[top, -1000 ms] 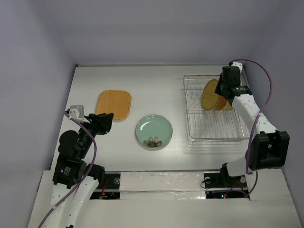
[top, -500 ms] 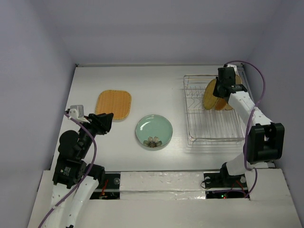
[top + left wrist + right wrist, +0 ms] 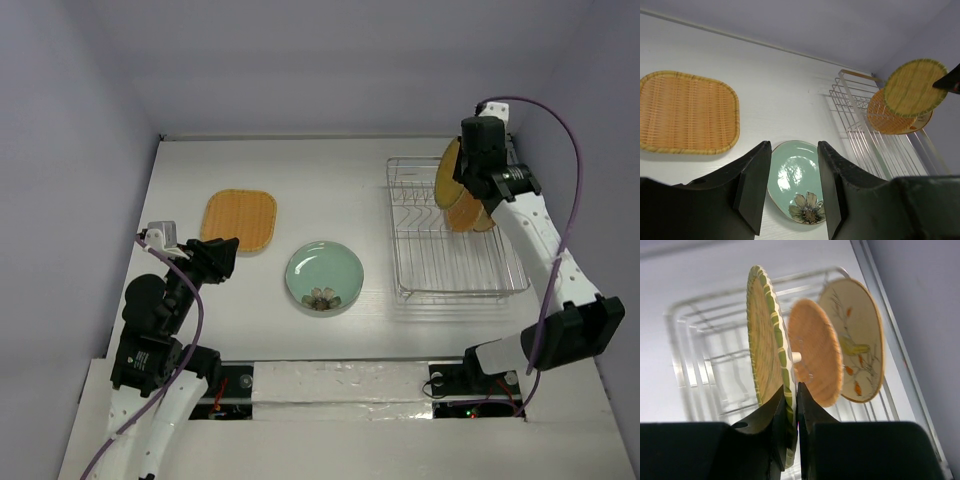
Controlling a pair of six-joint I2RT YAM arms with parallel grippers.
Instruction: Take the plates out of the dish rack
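My right gripper (image 3: 791,412) is shut on the rim of a round mustard plate (image 3: 767,340) and holds it upright, lifted above the silver wire dish rack (image 3: 452,270). It shows in the top view (image 3: 447,172) and the left wrist view (image 3: 914,88). A round orange plate (image 3: 815,352) and a beige floral plate (image 3: 856,347) stand in the rack behind it. The rounded-square orange plate (image 3: 239,220) and the pale green flower plate (image 3: 324,277) lie flat on the table. My left gripper (image 3: 791,187) is open and empty above the table's near left.
The white table (image 3: 330,190) ends at a back wall and grey side walls. The rack sits close to the right wall. My right arm's purple cable (image 3: 565,200) loops over the rack's right side.
My right gripper has lifted the mustard plate up out of the rack's slots. The left arm has not moved.
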